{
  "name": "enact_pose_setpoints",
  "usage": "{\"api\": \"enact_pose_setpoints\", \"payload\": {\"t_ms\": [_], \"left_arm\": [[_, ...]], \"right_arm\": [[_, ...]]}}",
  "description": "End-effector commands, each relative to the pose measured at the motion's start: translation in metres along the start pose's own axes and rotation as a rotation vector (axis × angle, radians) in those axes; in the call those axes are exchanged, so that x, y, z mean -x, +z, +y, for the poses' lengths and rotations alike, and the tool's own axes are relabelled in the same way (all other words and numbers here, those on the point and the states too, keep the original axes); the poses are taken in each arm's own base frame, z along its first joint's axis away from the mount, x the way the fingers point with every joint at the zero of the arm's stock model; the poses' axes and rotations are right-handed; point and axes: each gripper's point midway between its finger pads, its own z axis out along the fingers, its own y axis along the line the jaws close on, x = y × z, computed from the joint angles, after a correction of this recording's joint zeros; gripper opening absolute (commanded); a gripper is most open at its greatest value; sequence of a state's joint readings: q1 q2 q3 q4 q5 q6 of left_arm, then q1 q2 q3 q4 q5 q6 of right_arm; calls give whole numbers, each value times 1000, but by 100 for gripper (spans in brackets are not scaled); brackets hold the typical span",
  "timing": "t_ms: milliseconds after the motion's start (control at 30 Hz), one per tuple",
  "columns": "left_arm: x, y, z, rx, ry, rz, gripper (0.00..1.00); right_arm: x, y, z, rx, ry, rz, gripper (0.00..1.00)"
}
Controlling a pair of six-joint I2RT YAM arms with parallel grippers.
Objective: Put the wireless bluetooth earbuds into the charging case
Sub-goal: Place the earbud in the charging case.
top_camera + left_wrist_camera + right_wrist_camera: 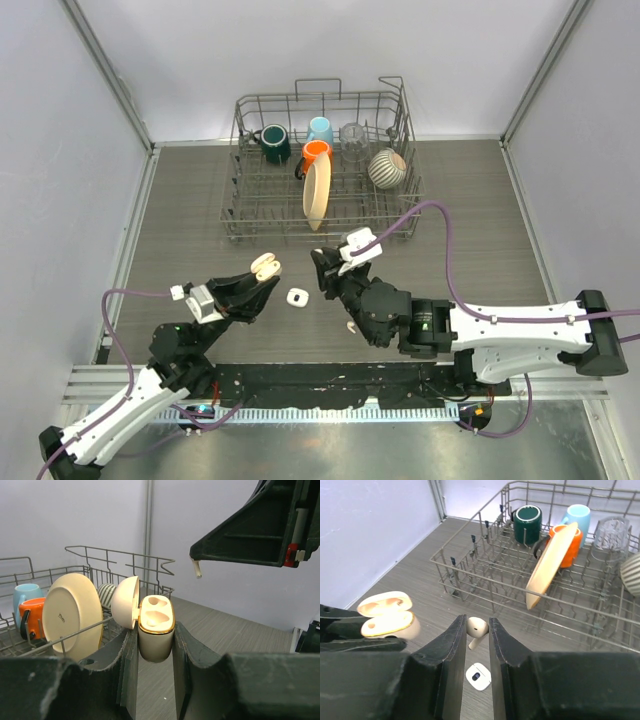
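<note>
Both grippers loaded and facing off just in front of the dish rack (pixel 260 200)!
The left arm (pixel 150 375) angles up from its base toward the rack's near left corner, and the left gripper (pixel 262 280) is clamped on the open charging case (pixel 265 266), lid tipped back. The right arm (pixel 500 335) folds in low from the right with its wrist bent. The right gripper (pixel 320 258) pinches one earbud (pixel 476 630) between its fingertips, stem down, near the left gripper but apart from it, short of the rack's front rail.
</note>
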State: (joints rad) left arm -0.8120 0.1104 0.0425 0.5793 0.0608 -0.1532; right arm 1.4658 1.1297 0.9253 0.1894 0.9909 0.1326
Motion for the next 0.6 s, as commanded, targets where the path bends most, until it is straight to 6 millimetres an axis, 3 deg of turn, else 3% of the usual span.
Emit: {"api": "enact_pose_setpoints", "payload": {"t_ms": [0, 567], "left_arm": [[-36, -11, 2, 1, -4, 60, 0], [-37, -11, 0, -10, -3, 63, 0]], "right_arm": [[40, 3, 27, 89, 29, -82, 1], [42, 4, 85, 318, -34, -100, 1]]}}
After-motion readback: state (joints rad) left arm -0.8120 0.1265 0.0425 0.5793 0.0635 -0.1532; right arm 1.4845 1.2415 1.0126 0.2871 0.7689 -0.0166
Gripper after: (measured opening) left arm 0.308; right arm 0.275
